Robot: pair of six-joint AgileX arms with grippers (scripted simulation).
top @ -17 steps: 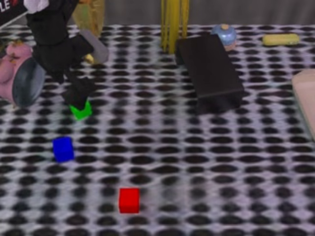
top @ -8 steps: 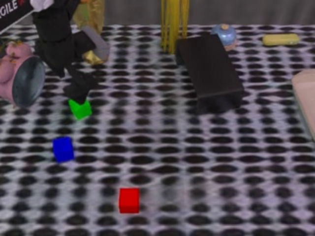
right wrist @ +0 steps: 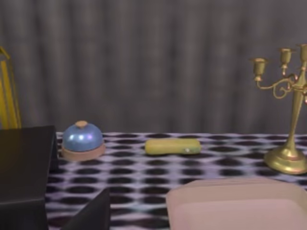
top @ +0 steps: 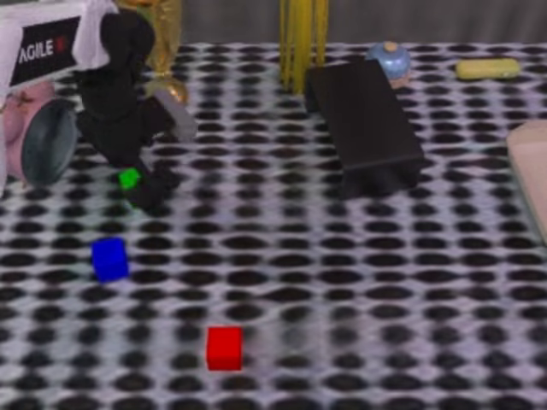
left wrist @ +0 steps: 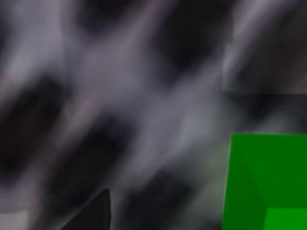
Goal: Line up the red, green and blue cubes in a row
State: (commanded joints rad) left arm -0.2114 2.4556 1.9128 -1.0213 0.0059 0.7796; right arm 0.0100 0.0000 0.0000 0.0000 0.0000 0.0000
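Near the table's left edge, the left gripper covers most of the green cube; whether its jaws grip cannot be told. The blue cube sits nearer the front, the red cube by the front edge.

The desk wears a matt cloth-like cover printed with black ovals on pale grey. The green cube, blue cube and red cube look smooth, plain and plastic-like. The candelabrum shines like polished brass, the bell has a glossy blue dome, and the black box looks matt.
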